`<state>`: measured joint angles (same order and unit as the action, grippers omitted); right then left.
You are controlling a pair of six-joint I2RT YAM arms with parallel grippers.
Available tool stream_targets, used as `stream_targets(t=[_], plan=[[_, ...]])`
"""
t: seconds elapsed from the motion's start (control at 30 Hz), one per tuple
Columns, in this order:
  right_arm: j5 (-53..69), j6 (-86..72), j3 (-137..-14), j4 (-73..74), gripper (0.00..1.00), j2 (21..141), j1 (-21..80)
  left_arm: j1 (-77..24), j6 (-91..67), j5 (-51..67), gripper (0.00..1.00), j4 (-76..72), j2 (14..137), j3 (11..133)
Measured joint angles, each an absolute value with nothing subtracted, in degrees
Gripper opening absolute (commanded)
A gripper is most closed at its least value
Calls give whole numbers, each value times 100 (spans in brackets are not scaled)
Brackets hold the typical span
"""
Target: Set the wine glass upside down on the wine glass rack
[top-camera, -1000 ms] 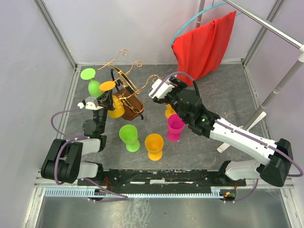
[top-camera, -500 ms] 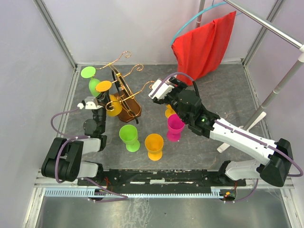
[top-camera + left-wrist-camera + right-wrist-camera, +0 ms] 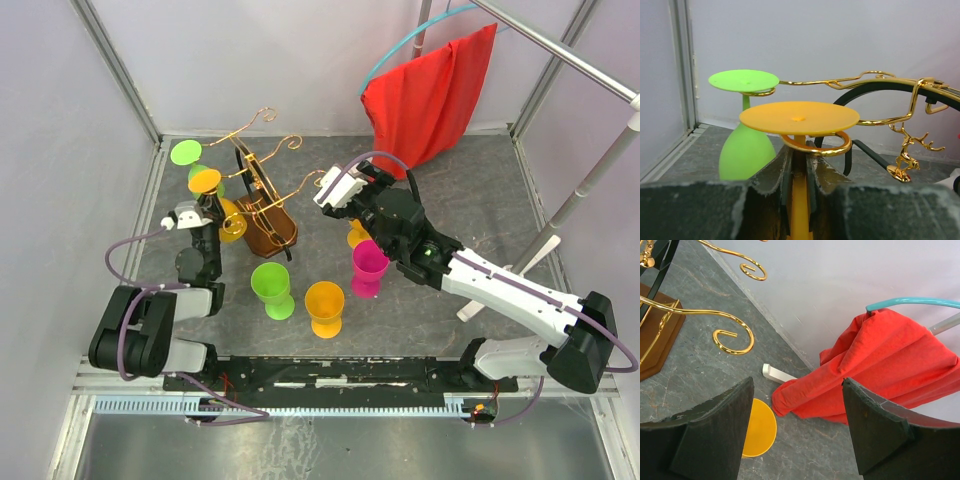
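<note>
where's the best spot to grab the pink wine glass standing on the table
Probably the thin stem under the bowl of the pink wine glass, coming in level from its near-right side. It stands upright, mouth up, and the orange wine glass sits close on its left.

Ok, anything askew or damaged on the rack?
Nothing stands out. The wine glass rack stands upright, the green glass hangs inverted from one loop, and the left hand grips the orange glass, foot level, at another.
</note>
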<state>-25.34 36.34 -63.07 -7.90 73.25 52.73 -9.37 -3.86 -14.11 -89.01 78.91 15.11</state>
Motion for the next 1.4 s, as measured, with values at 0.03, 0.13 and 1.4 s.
stream_targets(t=[0.03, 0.13, 1.4], plan=[[-2534, 3636, -6307, -788, 79, 7325, 5271, -934, -368, -1439, 3, -8901, 7861, 1479], [-2534, 3634, -6307, -790, 79, 7325, 5262, -915, -307, -1503, 3, -8903, 7677, 1310], [-2539, 3527, -6189, -792, 83, 7325, 5207, -873, -403, -659, 78, -8501, 6772, 862]])
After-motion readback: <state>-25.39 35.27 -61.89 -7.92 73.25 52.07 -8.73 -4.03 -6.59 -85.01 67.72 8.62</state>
